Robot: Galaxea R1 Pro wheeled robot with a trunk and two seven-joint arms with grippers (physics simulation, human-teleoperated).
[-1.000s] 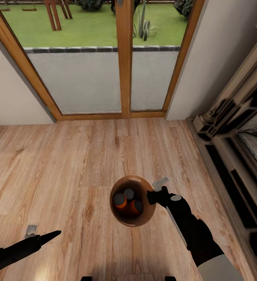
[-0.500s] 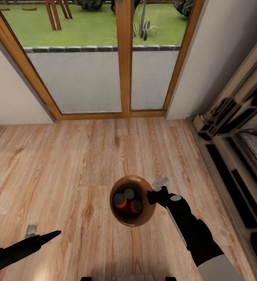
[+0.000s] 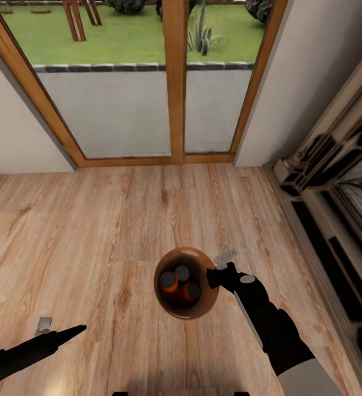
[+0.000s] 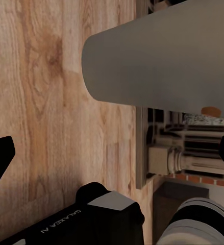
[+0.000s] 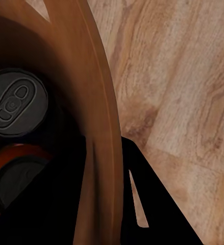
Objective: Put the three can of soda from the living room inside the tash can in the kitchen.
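Note:
The tash can (image 3: 187, 257) hangs above the plank floor in the head view, low and centre, its coppery inside facing up. Three cans of soda, two orange and one dark, stand inside it: one (image 3: 169, 281), a second (image 3: 182, 272) and a third (image 3: 192, 290). My right gripper (image 3: 214, 273) is shut on the bin's right rim. In the right wrist view the rim (image 5: 99, 127) runs between the jaws, with grey can tops (image 5: 15, 104) inside. My left gripper (image 3: 65, 328) hangs open at lower left, holding nothing. The left wrist view shows the bin's grey outside (image 4: 163, 56).
Wood-framed glass doors (image 3: 173, 82) stand ahead, with lawn beyond. A fireplace surround (image 3: 335, 192) with dark panels lines the right side. White walls flank the doors. Light wood floor (image 3: 93, 231) stretches between me and the doors.
The whole head view has shifted slightly, so the camera has moved a little. The bin, the cans and both arms keep their places relative to me.

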